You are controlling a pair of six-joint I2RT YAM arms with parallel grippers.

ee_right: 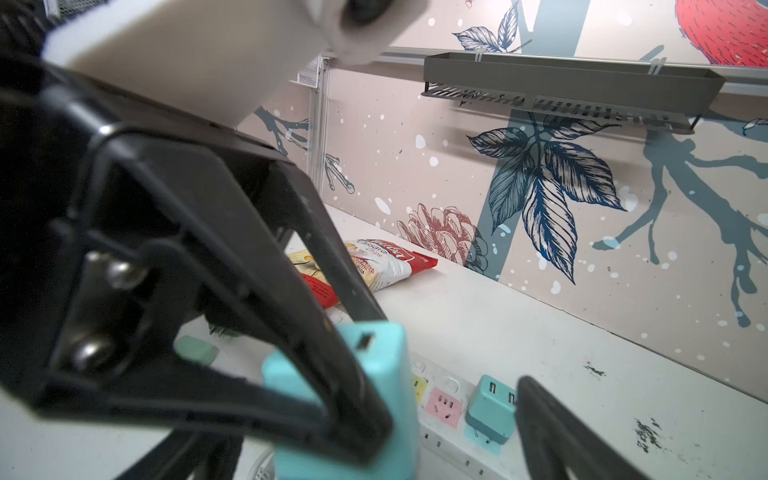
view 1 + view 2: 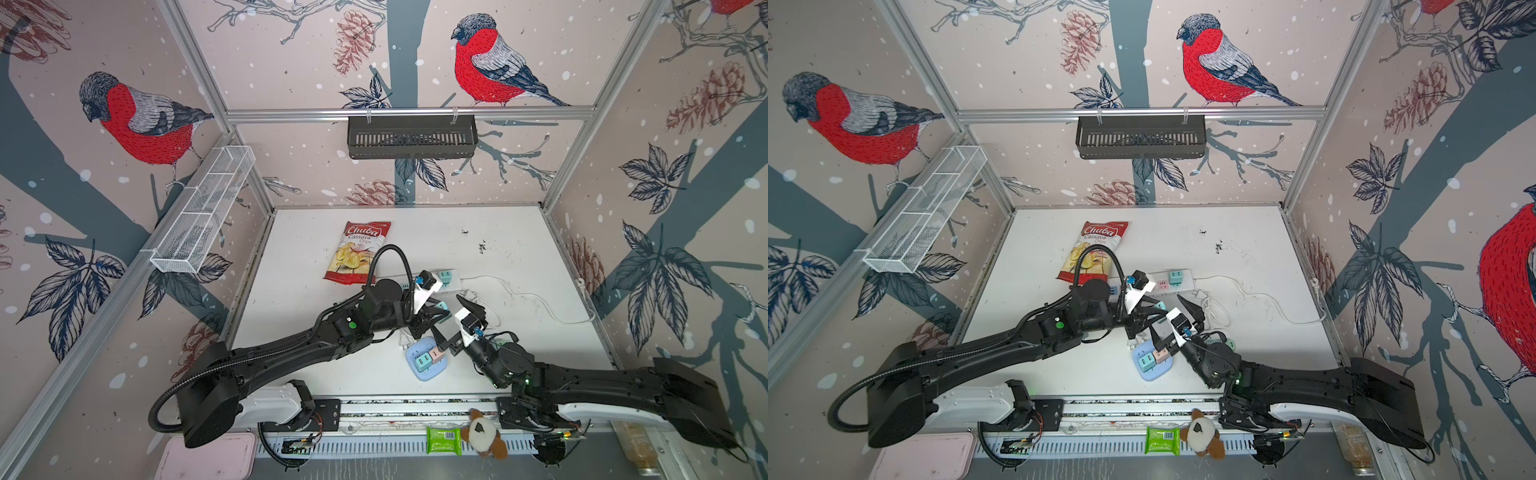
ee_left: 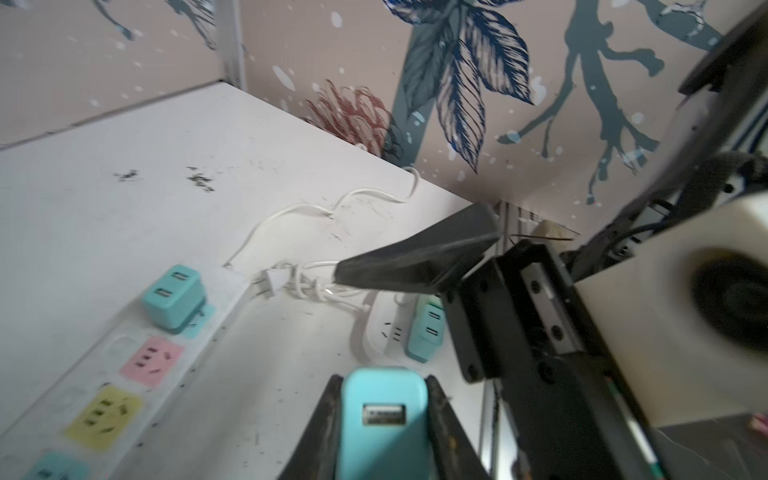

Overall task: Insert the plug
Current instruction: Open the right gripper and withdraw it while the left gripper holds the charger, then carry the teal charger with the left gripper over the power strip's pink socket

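A teal plug [image 3: 384, 440] with a USB port on its face sits clamped between the two fingers of my left gripper [image 3: 383, 380], which is shut on it. In both top views the plug [image 2: 441, 307] hangs above the table, a little in front of the white power strip [image 2: 453, 284]. The strip [image 3: 124, 353] shows a pink socket [image 3: 151, 360], a yellow socket [image 3: 104, 417] and another teal plug [image 3: 172, 297] seated in it. My right gripper [image 2: 451, 322] stands open right beside the held plug, its fingers [image 1: 548, 424] apart and off it.
A pale blue socket block [image 2: 428, 365] holding teal and pink plugs lies under the grippers. A loose white cable [image 3: 291, 216] with a bare plug [image 3: 270, 282] trails off to the right wall. A chips bag [image 2: 359, 253] lies behind the strip.
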